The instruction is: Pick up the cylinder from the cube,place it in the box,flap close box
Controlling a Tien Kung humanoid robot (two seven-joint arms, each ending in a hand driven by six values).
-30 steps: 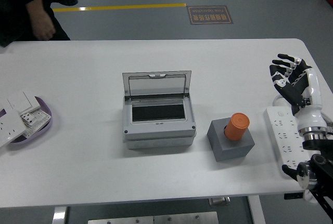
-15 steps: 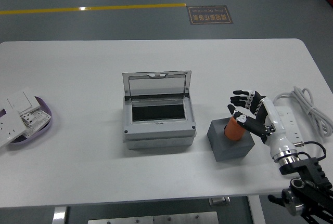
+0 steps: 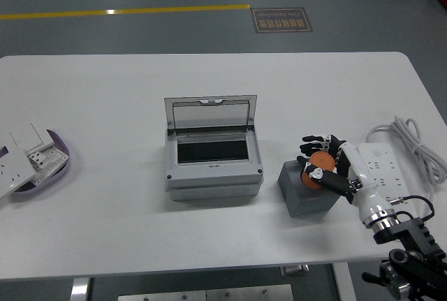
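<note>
An orange cylinder point(image 3: 317, 165) stands in the top of a grey cube point(image 3: 300, 196) right of centre. My right hand point(image 3: 323, 163) comes in from the lower right and its black fingers are curled around the cylinder, which still sits on the cube. A grey box point(image 3: 212, 154) stands at the table's centre with its clear lid point(image 3: 210, 114) raised upright at the back. My left hand is out of view.
A white power strip point(image 3: 383, 165) with a coiled cable point(image 3: 415, 140) lies at the right behind my forearm. A purple dish point(image 3: 57, 165) with white switch parts sits at the left edge.
My right hand swung in from the table's right edge to the cube and closed its fingers around the cylinder. The person at the top left has left the view.
</note>
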